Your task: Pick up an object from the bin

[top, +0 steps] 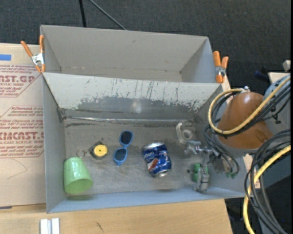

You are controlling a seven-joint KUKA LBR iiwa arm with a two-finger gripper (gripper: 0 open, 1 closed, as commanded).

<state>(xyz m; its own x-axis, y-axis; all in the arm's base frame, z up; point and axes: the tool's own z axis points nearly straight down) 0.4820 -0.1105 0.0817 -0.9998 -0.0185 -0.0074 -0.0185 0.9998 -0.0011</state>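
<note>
My gripper (201,175) hangs low in the bin's front right corner, close to the right wall. A crushed blue drink can (156,159) with red and white marks lies on the floor just left of it, apart from it. Small green bits (196,169) show at the gripper; whether they belong to it or to a loose thing I cannot tell. A small clear rounded thing (184,132) rests behind the gripper near the right wall.
Blue sunglasses (122,147) lie left of the can. Farther left sit a small yellow round thing on a ring (98,151) and a light green cup (76,176) on its side at the front left. The arm's orange cover and cables crowd the right rim.
</note>
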